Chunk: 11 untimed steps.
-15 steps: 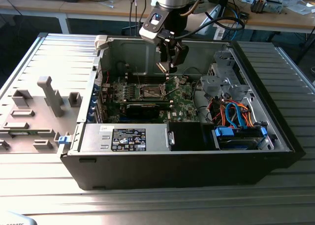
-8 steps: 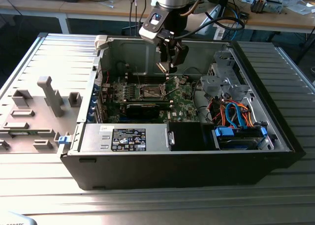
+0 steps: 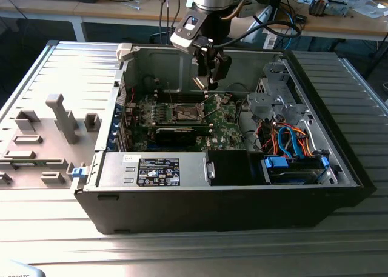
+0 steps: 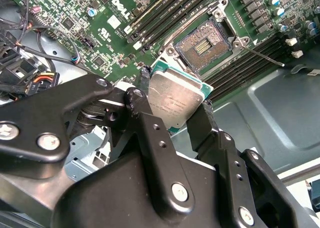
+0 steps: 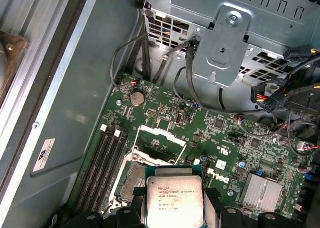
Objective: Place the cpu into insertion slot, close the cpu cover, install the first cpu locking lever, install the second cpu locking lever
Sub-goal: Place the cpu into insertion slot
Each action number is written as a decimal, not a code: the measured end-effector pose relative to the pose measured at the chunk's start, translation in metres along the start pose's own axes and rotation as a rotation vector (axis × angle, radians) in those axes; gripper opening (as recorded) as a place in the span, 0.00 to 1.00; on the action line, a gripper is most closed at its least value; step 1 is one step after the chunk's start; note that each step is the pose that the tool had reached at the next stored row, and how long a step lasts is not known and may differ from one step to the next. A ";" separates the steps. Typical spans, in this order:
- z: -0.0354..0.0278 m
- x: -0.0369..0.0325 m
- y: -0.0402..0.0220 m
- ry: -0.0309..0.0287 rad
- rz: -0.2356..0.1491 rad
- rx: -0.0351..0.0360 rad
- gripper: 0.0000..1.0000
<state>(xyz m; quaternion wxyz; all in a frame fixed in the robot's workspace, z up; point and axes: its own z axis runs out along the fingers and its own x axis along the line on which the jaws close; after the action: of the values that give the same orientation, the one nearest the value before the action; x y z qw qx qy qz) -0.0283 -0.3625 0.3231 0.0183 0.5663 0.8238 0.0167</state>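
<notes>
Overhead, the end effector (image 3: 207, 78) hangs inside the open case (image 3: 230, 210), which stands on the bench (image 3: 182, 246). Its two fingers (image 4: 205, 133) are closed part-way on the cpu (image 4: 174, 99), pinching opp. edges. The chip's metal face is turned away from the board (image 4: 100, 43), and it is held steeply tilted to it.

The slot (image 4: 206, 44) is bare, contact field exposed, nothing seated.

Key relation: the slot lies below and just ahead of the held cpu, apart from it w/ air between. In the first wrist view the cpu (image 5: 174, 195) overlaps the slot's (image 5: 129, 180) near edge, so alignment looks close but not exact (judgement). Seen from above, cpu edges run approx. parallel to the slot rim, w/ slight skew.

The cover (image 5: 161, 138) appears swung open, beyond the slot on the side away from the fingers. A thin lever (image 4: 265, 56) lies out to one side of the slot, apparently unlatched.
</notes>
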 end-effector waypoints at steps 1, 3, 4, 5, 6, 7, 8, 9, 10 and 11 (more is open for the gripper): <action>0.0000 0.0000 0.0000 0.0000 0.001 0.0000 0.55; 0.0000 0.0000 0.0000 -0.0002 0.002 0.0001 0.55; 0.0000 0.0000 0.0000 -0.0002 0.003 0.0001 0.55; 0.0000 0.0000 0.0000 -0.0002 0.004 0.0001 0.55; 0.0000 0.0000 0.0000 -0.0003 0.004 0.0001 0.55; 0.0000 0.0000 0.0000 -0.0003 0.005 0.0001 0.55; 0.0000 0.0000 0.0000 -0.0004 0.006 0.0001 0.55; 0.0000 0.0000 0.0000 -0.0005 0.006 0.0002 0.55; 0.0000 0.0000 0.0000 -0.0006 0.007 0.0002 0.55; 0.0000 0.0000 0.0000 -0.0006 0.008 0.0002 0.55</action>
<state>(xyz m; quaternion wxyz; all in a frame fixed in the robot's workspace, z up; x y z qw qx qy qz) -0.0283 -0.3625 0.3231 0.0184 0.5698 0.8214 0.0165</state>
